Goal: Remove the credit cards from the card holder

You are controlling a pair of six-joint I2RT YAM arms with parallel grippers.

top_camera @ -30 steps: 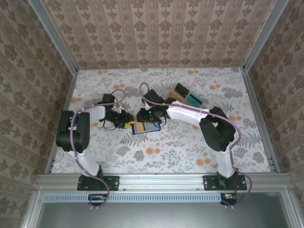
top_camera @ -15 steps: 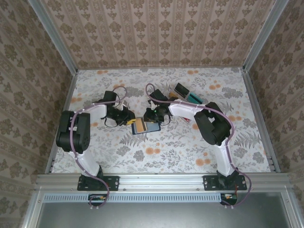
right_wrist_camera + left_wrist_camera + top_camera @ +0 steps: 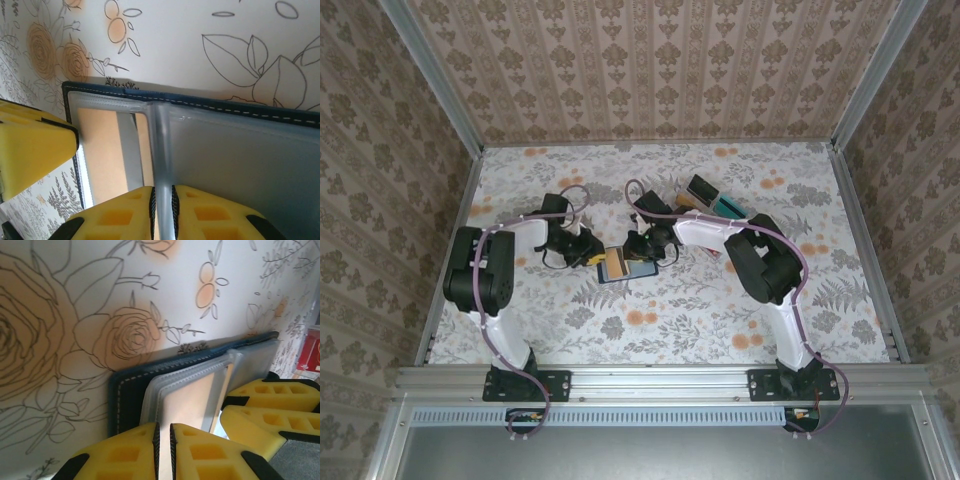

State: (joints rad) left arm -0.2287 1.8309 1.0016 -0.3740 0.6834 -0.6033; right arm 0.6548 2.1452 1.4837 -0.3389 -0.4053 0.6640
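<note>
The card holder (image 3: 638, 268) lies open on the flowered table, navy outside (image 3: 127, 395) and grey-blue inside (image 3: 240, 160). A tan-orange credit card (image 3: 615, 266) sits in its left pocket (image 3: 192, 400), also seen behind the clear sleeve (image 3: 102, 150). My left gripper (image 3: 592, 256) comes in from the left, and its yellow jaws (image 3: 162, 427) are shut on the near edge of that card. My right gripper (image 3: 640, 250) is part open over the holder's grey centre fold. The yellow and black card is out of view.
Dark and teal boxes (image 3: 715, 200) stand behind the right arm at the back of the table. A red object (image 3: 307, 350) shows at the far right of the left wrist view. Patterned walls close in the table on three sides.
The right gripper has come down at the holder. The left gripper has stayed at the holder's left side.
</note>
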